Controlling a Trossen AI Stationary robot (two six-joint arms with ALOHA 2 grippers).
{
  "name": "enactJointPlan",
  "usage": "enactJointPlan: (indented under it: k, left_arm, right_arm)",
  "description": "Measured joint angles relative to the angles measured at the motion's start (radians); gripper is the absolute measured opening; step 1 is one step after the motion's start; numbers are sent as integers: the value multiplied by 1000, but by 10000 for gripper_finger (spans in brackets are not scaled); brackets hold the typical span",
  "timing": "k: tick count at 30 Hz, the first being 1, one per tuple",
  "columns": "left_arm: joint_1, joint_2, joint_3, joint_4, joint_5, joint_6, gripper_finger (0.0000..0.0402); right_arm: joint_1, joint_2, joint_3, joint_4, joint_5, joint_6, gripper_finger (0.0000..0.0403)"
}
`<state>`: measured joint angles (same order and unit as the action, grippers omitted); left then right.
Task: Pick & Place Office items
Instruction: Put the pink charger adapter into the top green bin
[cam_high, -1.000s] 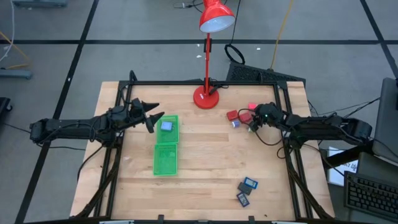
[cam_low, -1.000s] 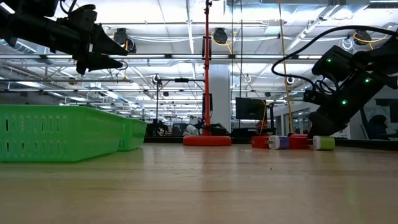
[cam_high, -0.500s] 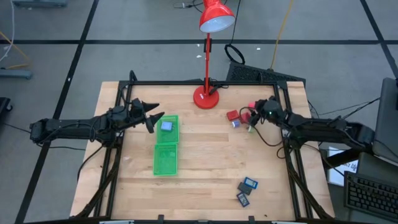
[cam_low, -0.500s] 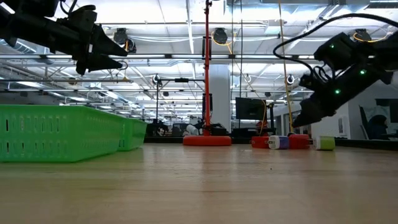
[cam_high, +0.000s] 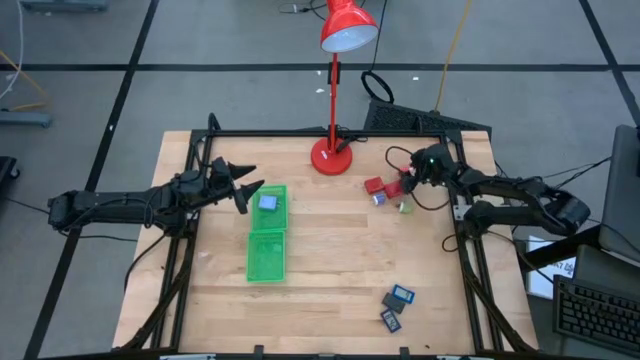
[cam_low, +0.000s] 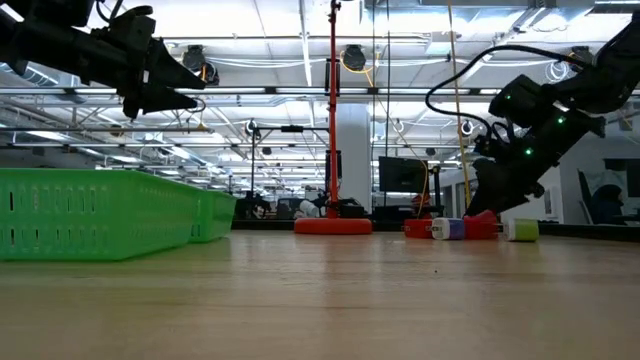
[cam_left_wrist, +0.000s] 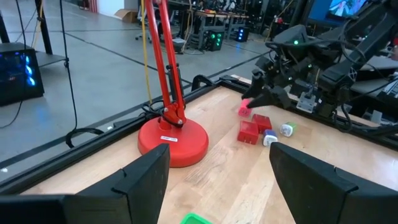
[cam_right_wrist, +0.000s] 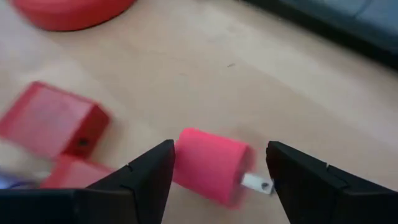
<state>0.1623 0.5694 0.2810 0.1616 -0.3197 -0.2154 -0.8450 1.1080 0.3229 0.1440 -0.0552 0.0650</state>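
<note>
1. Left gripper (cam_high: 248, 187) hovers left of the lamp (cam_high: 332, 155), fingers spread, holding nothing.
2. Green tray (cam_high: 267, 256) holds a blue piece (cam_high: 268, 202).
3. Red blocks (cam_high: 375, 186) lie just right of the lamp's base.
4. Right gripper (cam_high: 408, 177), fingers apart, straddles a pink block (cam_right_wrist: 211, 172) with a white tip.
5. Two dark rectangles (cam_high: 396, 305) with blue faces lie well away from the lamp.
</note>
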Motion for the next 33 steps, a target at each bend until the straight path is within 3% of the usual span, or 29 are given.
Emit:
enactJointPlan:
  k: [7,20,31,33]
  left_arm:
    - [0,0,0,-1,0,7,274]
    - [0,0,0,-9,0,4,273]
    - [0,0,0,-10,-1,3,273]
    - [0,0,0,-10,-1,3,274]
  right_arm:
    - [2,-47,0,-12,-155,18,243]
    - [2,-114,0,-133,-157,-107,242]
    - [56,-118,0,-204,-162,164,242]
    - [65,-118,0,-207,-214,213,242]
